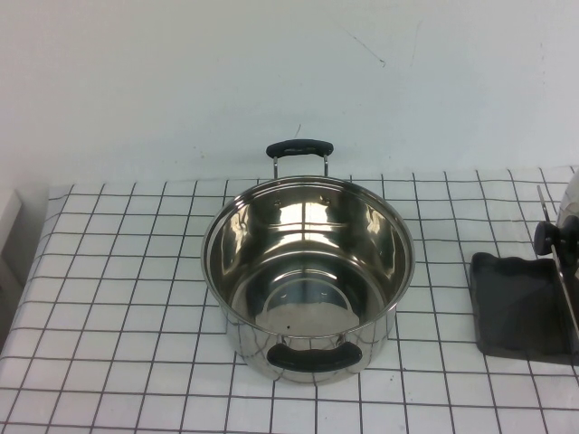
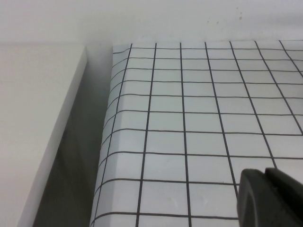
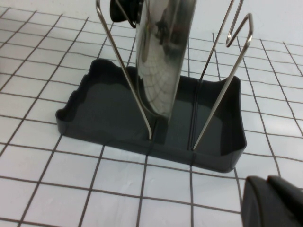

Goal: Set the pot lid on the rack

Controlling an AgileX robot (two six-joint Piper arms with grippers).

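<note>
The pot lid (image 3: 163,56) stands on edge in the rack (image 3: 90,111), between the upright wire rods (image 3: 124,71); its black knob (image 3: 124,10) points sideways. In the high view the rack (image 1: 516,307) sits at the table's right edge, with the lid's rim (image 1: 570,206) and knob (image 1: 544,237) just in frame. My right gripper (image 3: 270,201) is shut and empty, a short way in front of the rack and apart from it. My left gripper (image 2: 270,194) is shut and empty above the table's left part. Neither gripper shows in the high view.
A deep steel pot (image 1: 308,271) with two black handles stands open in the middle of the checked tablecloth (image 1: 118,298). The table's left edge (image 2: 106,156) drops to a gap beside a white surface (image 2: 33,118). A white wall runs behind.
</note>
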